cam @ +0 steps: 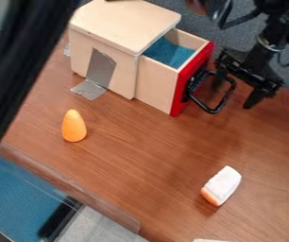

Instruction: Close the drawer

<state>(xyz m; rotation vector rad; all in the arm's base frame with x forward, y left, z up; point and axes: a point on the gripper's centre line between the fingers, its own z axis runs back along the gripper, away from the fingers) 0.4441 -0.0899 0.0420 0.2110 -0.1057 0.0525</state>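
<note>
My black gripper [238, 93] hangs at the upper right, with its fingers spread apart. One finger is beside or behind the black handle [211, 110]; whether they touch, I cannot tell. The other finger points down to the right of the handle. The drawer [157, 87] is pulled out of the light wooden box [118, 23] toward the right, showing a blue lining inside. Its red front [180, 94] carries the handle and stands well away from the box.
An orange egg-shaped object [74, 126] stands on the brown table [134, 160] at the left. A white and orange block [222, 185] lies at the lower right. Grey tape [99, 71] runs from the box onto the table. A dark bar crosses the upper left.
</note>
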